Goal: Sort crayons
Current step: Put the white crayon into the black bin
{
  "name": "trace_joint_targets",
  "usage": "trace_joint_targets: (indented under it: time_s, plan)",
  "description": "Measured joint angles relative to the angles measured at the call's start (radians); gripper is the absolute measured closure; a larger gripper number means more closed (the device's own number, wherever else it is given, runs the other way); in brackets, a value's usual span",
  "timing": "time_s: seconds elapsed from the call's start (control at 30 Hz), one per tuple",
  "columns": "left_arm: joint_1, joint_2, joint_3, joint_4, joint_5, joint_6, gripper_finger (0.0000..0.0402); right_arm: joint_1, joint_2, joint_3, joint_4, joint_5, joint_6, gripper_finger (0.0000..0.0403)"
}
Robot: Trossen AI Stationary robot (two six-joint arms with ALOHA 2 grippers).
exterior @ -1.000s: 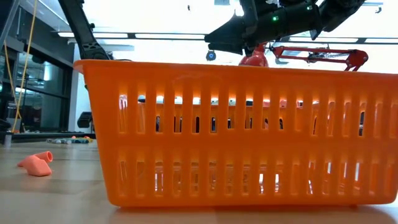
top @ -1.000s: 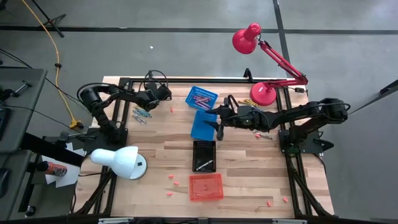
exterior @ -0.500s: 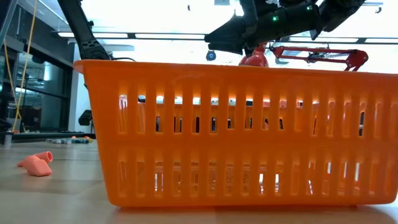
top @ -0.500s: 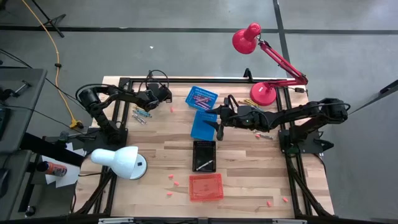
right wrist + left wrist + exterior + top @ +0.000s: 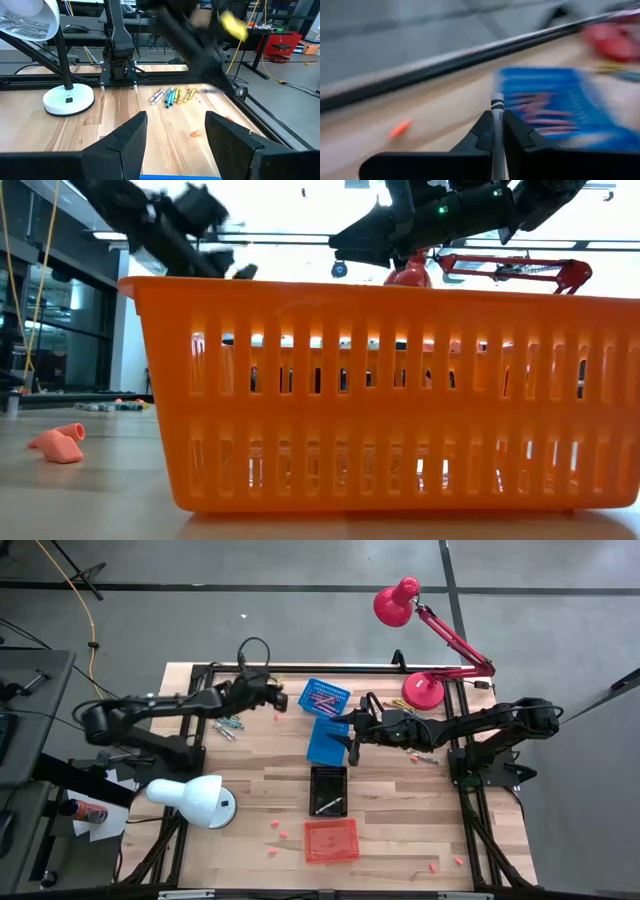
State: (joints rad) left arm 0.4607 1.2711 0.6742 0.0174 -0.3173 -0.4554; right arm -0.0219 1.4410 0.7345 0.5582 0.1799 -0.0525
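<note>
My left gripper [image 5: 498, 131] is clamped tight on a grey crayon [image 5: 497, 107], which stands up between my fingers [image 5: 482, 134]. In the high view that gripper [image 5: 277, 700] hangs over bare wood at about eleven o'clock of the table [image 5: 400, 800], just short of the far blue basket [image 5: 325, 697], with free room under it. A small orange bit [image 5: 399, 128] lies on the wood nearby.

My right gripper [image 5: 175, 131] has its fingers partly open and holds nothing; in the high view it [image 5: 352, 740] sits over the nearer blue basket [image 5: 325, 744] at the table's middle.

I count four baskets: the orange basket [image 5: 331, 841] at six o'clock, the black basket [image 5: 328, 790] beyond it, then the two blue ones. Several pink crayons [image 5: 322, 698] lie in the far blue one.

A loose row of crayons [image 5: 228, 726] rests at ten o'clock, another few [image 5: 400, 704] at one o'clock.

Two lamps crowd the edges: the white lamp [image 5: 192, 800] at eight o'clock, the red lamp [image 5: 421, 688] at one o'clock.
</note>
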Motion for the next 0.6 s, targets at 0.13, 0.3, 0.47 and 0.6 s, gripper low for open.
trace_joint_targets:
  time_s: [0.13, 0.3, 0.47, 0.6]
  plan:
    - [-0.145, -0.093, -0.016, 0.076, 0.003, 0.134, 0.0398, 0.000, 0.000, 0.000, 0.000, 0.000, 0.000, 0.0206]
    - [-0.327, -0.146, -0.100, 0.293, 0.074, 0.238, 0.0397, 0.000, 0.000, 0.000, 0.000, -0.004, 0.000, 0.0206]
    - [-0.476, -0.152, -0.176, 0.541, 0.121, 0.408, 0.0397, 0.000, 0.000, 0.000, 0.006, -0.099, -0.003, 0.0206]
    - [-0.542, -0.152, -0.213, 0.636, 0.116, 0.483, 0.0397, 0.003, 0.000, 0.000, 0.031, -0.167, -0.020, 0.0206]
